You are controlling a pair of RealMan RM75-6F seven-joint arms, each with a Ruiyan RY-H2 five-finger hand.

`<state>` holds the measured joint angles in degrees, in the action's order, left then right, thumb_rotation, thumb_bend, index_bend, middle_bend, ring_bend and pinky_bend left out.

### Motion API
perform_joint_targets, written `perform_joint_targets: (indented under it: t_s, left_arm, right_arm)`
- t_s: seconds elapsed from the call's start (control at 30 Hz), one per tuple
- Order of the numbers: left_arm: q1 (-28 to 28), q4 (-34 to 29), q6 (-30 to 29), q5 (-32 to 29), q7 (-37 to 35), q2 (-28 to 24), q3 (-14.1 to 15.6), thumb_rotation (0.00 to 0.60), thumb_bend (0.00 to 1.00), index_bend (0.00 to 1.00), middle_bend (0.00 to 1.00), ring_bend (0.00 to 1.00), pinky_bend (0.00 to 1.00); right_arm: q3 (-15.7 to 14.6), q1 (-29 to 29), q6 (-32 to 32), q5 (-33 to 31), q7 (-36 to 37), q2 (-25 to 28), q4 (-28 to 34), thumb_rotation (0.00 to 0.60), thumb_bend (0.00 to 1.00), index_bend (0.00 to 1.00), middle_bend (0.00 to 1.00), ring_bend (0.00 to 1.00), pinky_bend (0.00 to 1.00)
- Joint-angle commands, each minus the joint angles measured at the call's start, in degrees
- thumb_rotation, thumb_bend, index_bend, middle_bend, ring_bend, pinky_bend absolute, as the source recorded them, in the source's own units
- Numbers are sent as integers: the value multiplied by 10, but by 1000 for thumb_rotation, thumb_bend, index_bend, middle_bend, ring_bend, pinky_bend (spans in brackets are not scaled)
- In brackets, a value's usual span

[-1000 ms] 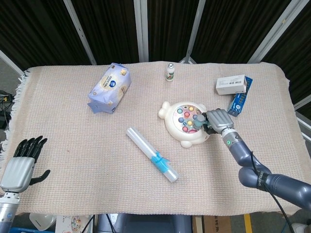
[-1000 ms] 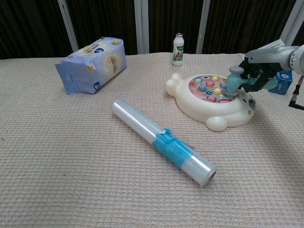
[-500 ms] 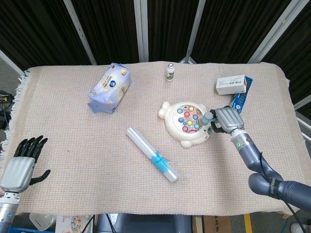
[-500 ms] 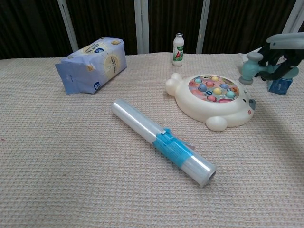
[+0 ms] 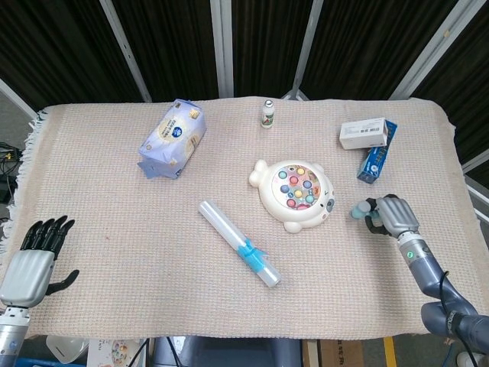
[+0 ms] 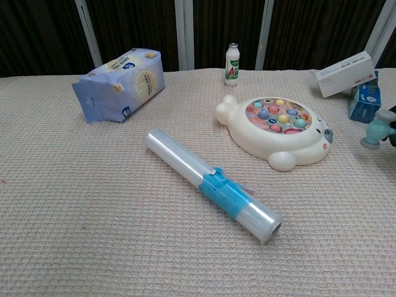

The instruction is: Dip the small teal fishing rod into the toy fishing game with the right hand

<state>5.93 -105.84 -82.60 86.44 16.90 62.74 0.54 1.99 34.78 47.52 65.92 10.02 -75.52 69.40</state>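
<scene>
The cream toy fishing game (image 5: pixel 294 193) (image 6: pixel 276 130), with coloured fish in its round top, lies right of the table's middle. My right hand (image 5: pixel 392 215) is to its right, near the table's right edge, and holds the small teal fishing rod (image 5: pixel 361 211) (image 6: pixel 375 130). The rod's teal end points left toward the game and is well apart from it. In the chest view only the rod's end shows at the right border. My left hand (image 5: pixel 34 256) is at the front left corner, above the cloth, holding nothing, its fingers side by side and extended.
A clear film roll with blue tape (image 5: pixel 239 243) (image 6: pixel 212 176) lies in front of the game. A blue snack bag (image 5: pixel 173 138) is at back left, a small bottle (image 5: pixel 267 114) at back centre, and a white box on a blue box (image 5: pixel 368 141) at back right.
My right hand has drawn the teal rod away from the game's top, moving right and toward the front edge. The left hand has not moved.
</scene>
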Motion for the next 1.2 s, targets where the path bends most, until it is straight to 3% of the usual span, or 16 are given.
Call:
perform_joint_targets:
  t_s: [0.03, 0.37, 0.57, 0.8, 1.03, 1.1, 1.2]
  left_arm:
    - [-2, -3, -3, 1, 3, -2, 1, 600, 223, 0, 0, 0, 0]
    - [-4, -6, -4, 2, 6, -2, 2, 600, 223, 0, 0, 0, 0]
    - [-5, -4, -5, 3, 4, -2, 2, 600, 224, 0, 0, 0, 0]
    - [-6, -1, -5, 3, 0, 0, 2, 600, 223, 0, 0, 0, 0]
    - [-6, 0, -5, 4, -1, 1, 2, 600, 224, 0, 0, 0, 0]
    - [-6, 0, -5, 3, -1, 1, 2, 600, 223, 0, 0, 0, 0]
    - [-7, 1, -6, 3, -2, 1, 1, 600, 224, 0, 0, 0, 0]
  right_arm:
    - [-1, -8, -13, 19, 23, -17, -30, 600, 803, 649, 630, 367, 156]
    - [4, -17, -32, 31, 41, -22, -53, 600, 663, 446, 478, 208, 73]
    - [8, -23, -39, 32, 43, -21, -53, 600, 541, 383, 431, 161, 34]
    - [12, -24, -57, 27, 39, -15, -48, 600, 510, 337, 394, 127, 2]
    - [20, -22, -73, 18, 26, -6, -38, 600, 375, 270, 334, 78, 0]
    - [22, -22, -76, 14, 22, -3, -34, 600, 364, 234, 304, 57, 0]
    - [25, -24, -76, 11, 19, 7, -20, 600, 364, 99, 206, 9, 0]
